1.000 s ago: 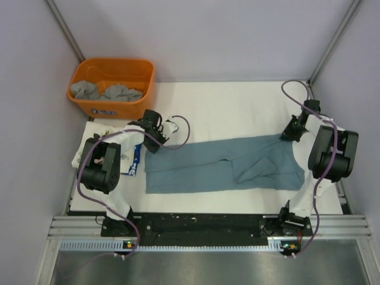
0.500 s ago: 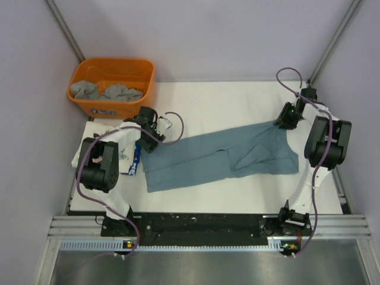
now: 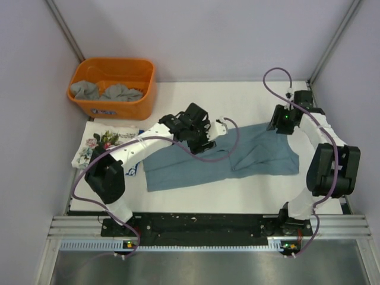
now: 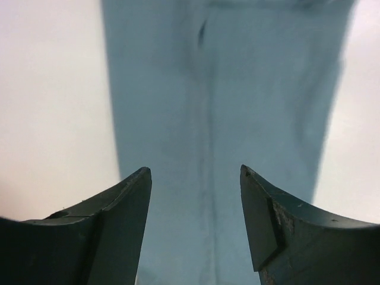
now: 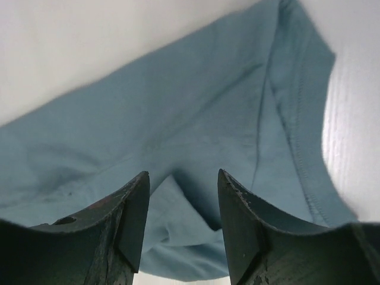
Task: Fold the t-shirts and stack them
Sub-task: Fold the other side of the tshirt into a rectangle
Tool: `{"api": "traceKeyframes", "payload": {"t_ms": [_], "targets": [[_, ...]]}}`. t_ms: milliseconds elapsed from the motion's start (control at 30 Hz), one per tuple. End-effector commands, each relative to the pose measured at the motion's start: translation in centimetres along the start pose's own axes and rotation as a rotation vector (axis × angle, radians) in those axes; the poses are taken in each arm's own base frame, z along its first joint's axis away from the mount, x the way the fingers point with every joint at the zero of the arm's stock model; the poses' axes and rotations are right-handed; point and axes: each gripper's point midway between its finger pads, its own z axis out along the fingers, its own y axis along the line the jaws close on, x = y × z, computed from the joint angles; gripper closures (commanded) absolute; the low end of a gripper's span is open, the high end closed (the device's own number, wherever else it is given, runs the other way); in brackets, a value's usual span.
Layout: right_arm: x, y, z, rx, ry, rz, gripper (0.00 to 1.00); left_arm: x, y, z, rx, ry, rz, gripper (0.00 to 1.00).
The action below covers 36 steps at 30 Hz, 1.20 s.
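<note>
A dusty blue-grey t-shirt (image 3: 190, 168) lies in a long folded strip across the white table, creased near its right end. My left gripper (image 3: 203, 141) hovers over its middle, open, with only the cloth (image 4: 237, 89) showing between the fingers (image 4: 119, 225). My right gripper (image 3: 279, 123) is at the strip's far right corner, open just above a bunched fold of the shirt (image 5: 196, 101). A folded white floral t-shirt (image 3: 98, 144) lies at the left edge. Grey t-shirts (image 3: 105, 92) sit in the orange tub.
The orange tub (image 3: 113, 64) stands at the back left corner. The left arm's cable (image 3: 231, 133) loops over the blue-grey shirt. Walls close in on both sides, and the black mounting rail (image 3: 202, 224) runs along the near edge.
Both grippers have opened and let go of the blue-grey shirt. The left arm has swung right from the shirt's left end to its middle. The right gripper has moved towards the back.
</note>
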Motion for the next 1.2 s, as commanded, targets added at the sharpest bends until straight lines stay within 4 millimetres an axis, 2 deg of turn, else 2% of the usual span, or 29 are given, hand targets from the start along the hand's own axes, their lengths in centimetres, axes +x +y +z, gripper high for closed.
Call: {"api": "traceKeyframes", "payload": {"t_ms": [0, 100, 200, 267, 367, 467, 600, 733, 800, 900, 1033, 1100, 1167], "targets": [[4.3, 1.4, 1.0, -0.091, 0.132, -0.052, 0.51, -6.3, -5.7, -0.4, 0.259, -0.195, -0.032, 0.35], [5.8, 2.1, 2.2, -0.135, 0.191, -0.071, 0.52, -9.8, -8.3, 1.4, 0.308, -0.275, -0.024, 0.38], [6.6, 2.7, 3.1, -0.154, 0.233, -0.074, 0.53, -12.1, -10.5, 3.3, 0.356, -0.335, -0.015, 0.38], [7.2, 2.3, 3.8, -0.134, 0.254, -0.078, 0.54, -12.8, -12.3, 4.7, 0.403, -0.336, -0.03, 0.37], [7.9, 2.1, 4.1, -0.131, 0.274, -0.077, 0.58, -12.9, -13.9, 6.8, 0.446, -0.329, -0.047, 0.34], [8.0, 2.1, 4.0, -0.135, 0.274, -0.076, 0.64, -12.7, -14.2, 8.5, 0.431, -0.327, -0.068, 0.33], [8.8, 2.0, 4.3, -0.132, 0.299, -0.058, 0.67, -12.2, -12.7, 10.6, 0.334, -0.302, -0.086, 0.34], [9.7, 1.8, 4.4, -0.13, 0.324, -0.051, 0.68, -11.4, -12.6, 11.4, 0.318, -0.283, -0.073, 0.42], [9.7, 2.1, 4.5, -0.147, 0.327, -0.051, 0.75, -10.9, -13.1, 11.7, 0.336, -0.275, -0.069, 0.51], [9.1, 2.2, 4.2, -0.145, 0.306, -0.057, 1.0, -10.5, -14.2, 11.6, 0.397, -0.273, -0.063, 0.61], [7.8, 1.1, 3.0, -0.062, 0.237, -0.071, 1.0, -9.9, -15.4, 11.3, 0.459, -0.256, -0.082, 0.8], [7.1, 0.7, 2.4, -0.041, 0.199, -0.068, 1.0, -9.9, -15.6, 11.2, 0.468, -0.254, -0.083, 1.0], [6.9, 0.7, 1.8, -0.035, 0.172, -0.056, 1.0, -10.2, -14.9, 11.2, 0.439, -0.256, -0.083, 1.0]]}}
